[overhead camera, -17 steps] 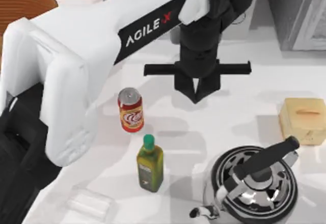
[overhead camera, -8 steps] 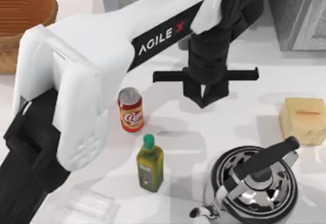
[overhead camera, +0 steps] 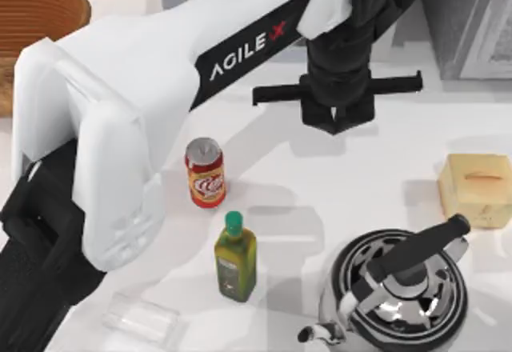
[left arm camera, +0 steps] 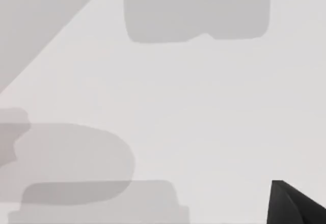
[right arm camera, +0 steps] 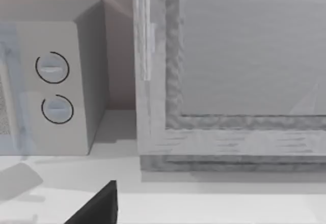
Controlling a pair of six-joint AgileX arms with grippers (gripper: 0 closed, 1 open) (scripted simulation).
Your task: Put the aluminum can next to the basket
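The left arm is the biggest thing in the top view, a white limb stretching from the lower left corner up across the table toward the far middle. At its end the left gripper hangs over bare tabletop, well apart from every object; its fingertips look drawn close together, holding nothing. The left wrist view shows plain white surface with soft shadows and one dark fingertip at the corner.

The basket sits at the far left corner, partly hidden behind the arm. A kettle with a black handle stands at the near right. A grey microwave with two round dials and a pale framed panel stand at the back, seen from the right wrist; whether the right gripper is open or closed I cannot tell.

A yellowish block lies at the right edge. The oil bottle stands just beside the can. The can stands upright near the middle left, well apart from the basket. A clear plastic box lies at the near edge.
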